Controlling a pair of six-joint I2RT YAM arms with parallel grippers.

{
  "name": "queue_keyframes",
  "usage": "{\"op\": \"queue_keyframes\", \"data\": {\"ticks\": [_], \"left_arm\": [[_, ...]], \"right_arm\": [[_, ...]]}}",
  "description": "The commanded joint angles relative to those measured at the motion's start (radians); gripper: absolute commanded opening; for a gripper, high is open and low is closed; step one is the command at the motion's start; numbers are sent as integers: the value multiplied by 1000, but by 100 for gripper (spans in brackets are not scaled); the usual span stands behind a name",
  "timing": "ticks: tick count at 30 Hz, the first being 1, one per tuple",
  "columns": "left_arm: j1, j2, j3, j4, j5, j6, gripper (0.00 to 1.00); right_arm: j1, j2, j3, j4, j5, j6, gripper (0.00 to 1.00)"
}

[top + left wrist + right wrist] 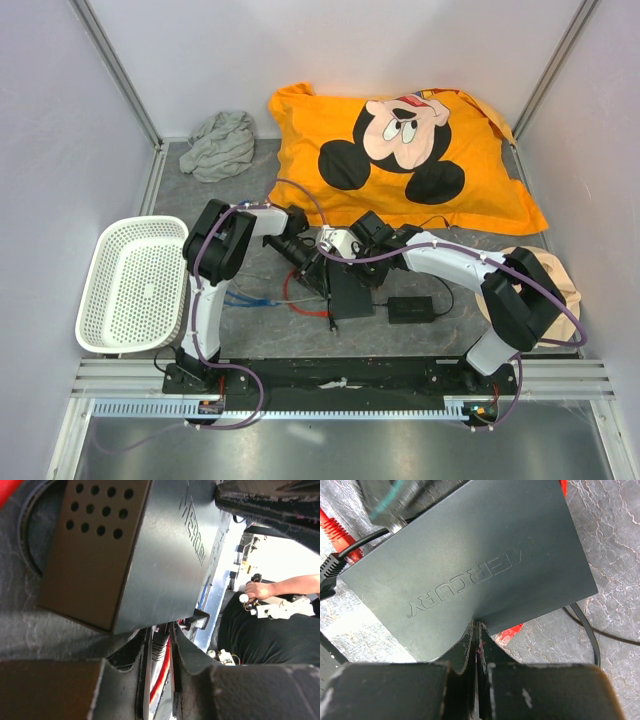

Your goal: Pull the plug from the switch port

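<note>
The switch (352, 295) is a flat black box lying at the middle of the table; the right wrist view shows its lid (470, 565) with raised lettering. My left gripper (162, 630) is shut on the plug (159, 647), a ribbed grey boot on a grey cable (162, 672), right at the switch's edge (150, 555). The plug's front end is hidden behind that edge. My right gripper (476, 626) is shut with nothing in it, its tips resting on top of the switch. From above, the left gripper (316, 268) and right gripper (350, 255) meet over the switch's far end.
A black power brick (411, 309) lies right of the switch, with black cable (585, 625) trailing off. Red cable (295, 295) and blue cable (250, 298) loop on the left. A white basket (135, 285) stands far left. An orange cartoon pillowcase (400, 150) and grey cloth (218, 145) lie behind.
</note>
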Motion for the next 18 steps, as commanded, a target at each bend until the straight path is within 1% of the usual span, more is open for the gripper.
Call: {"op": "queue_keyframes", "data": {"ticks": [1, 3, 6, 10, 18], "left_arm": [[42, 32, -42, -135, -64, 190, 5], [64, 61, -34, -175, -16, 218, 4], [98, 85, -17, -201, -24, 216, 3], [127, 72, -14, -201, -25, 219, 2], [127, 43, -4, -205, -30, 241, 2]], "right_arm": [[-4, 49, -44, -30, 19, 1, 0], [-4, 52, -43, -30, 19, 1, 0], [-3, 53, -44, -29, 18, 3, 0], [-4, 53, -43, -29, 18, 6, 0], [-4, 61, -34, -29, 18, 8, 0]]}}
